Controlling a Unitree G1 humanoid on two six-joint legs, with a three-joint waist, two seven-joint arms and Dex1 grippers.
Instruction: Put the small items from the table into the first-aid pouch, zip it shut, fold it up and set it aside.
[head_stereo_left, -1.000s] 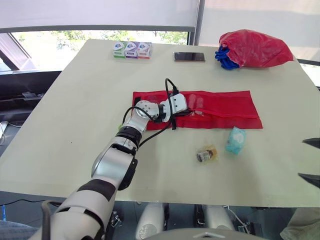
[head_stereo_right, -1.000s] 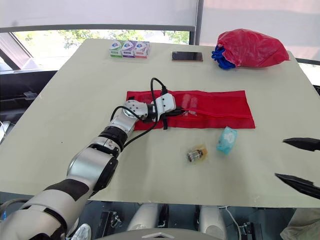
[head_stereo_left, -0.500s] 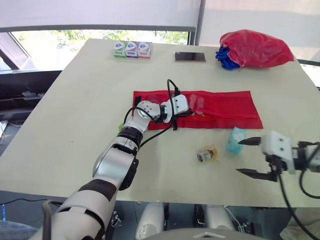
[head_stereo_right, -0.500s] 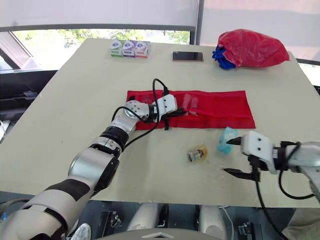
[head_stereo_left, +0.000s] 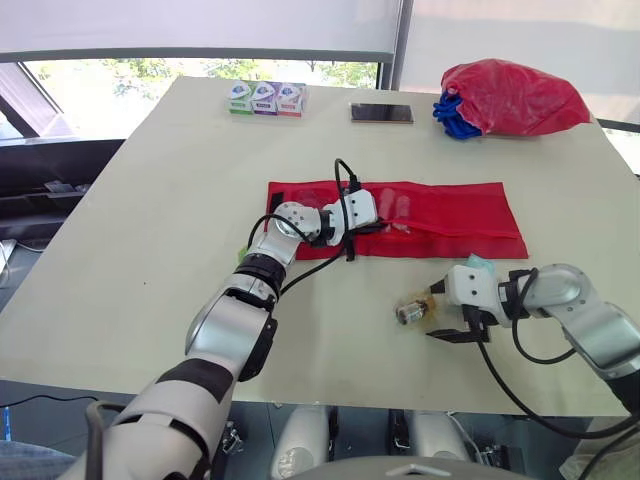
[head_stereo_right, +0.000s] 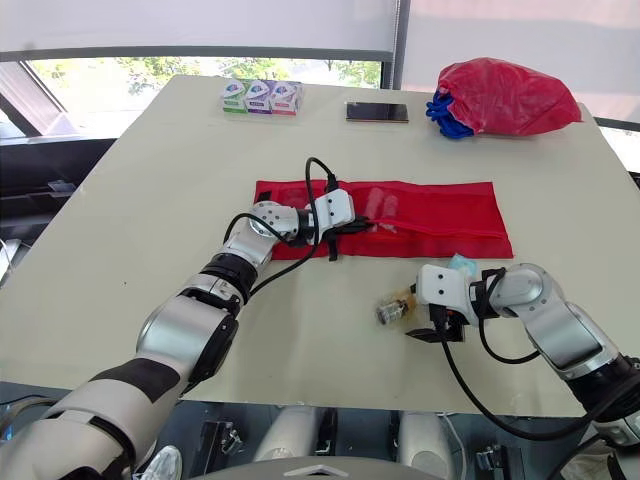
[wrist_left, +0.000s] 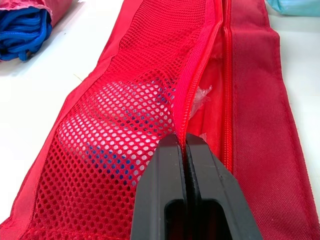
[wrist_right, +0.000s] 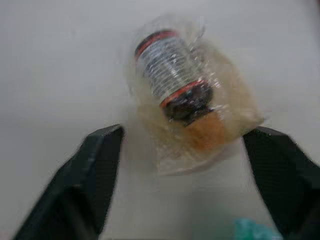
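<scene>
The left tool (wrist_left: 186, 141) is pressed together on the mesh lip of the red first-aid pouch (head_stereo_left: 455, 215), which lies unfolded mid-table (head_stereo_left: 150, 200), its pocket lifted open. The right tool (head_stereo_left: 438, 313) is spread, straddling the wrapped vial (wrist_right: 172, 82) just in front of the pouch (a teal packet (head_stereo_left: 478, 264) lies beside it). The loose, slick wrapper is the risk: as the tool closes, the round vial could roll or squirt free, or only film gets pinched.

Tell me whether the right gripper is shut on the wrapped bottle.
No: the right gripper has its fingers wide apart on either side of the wrapped bottle.
</scene>
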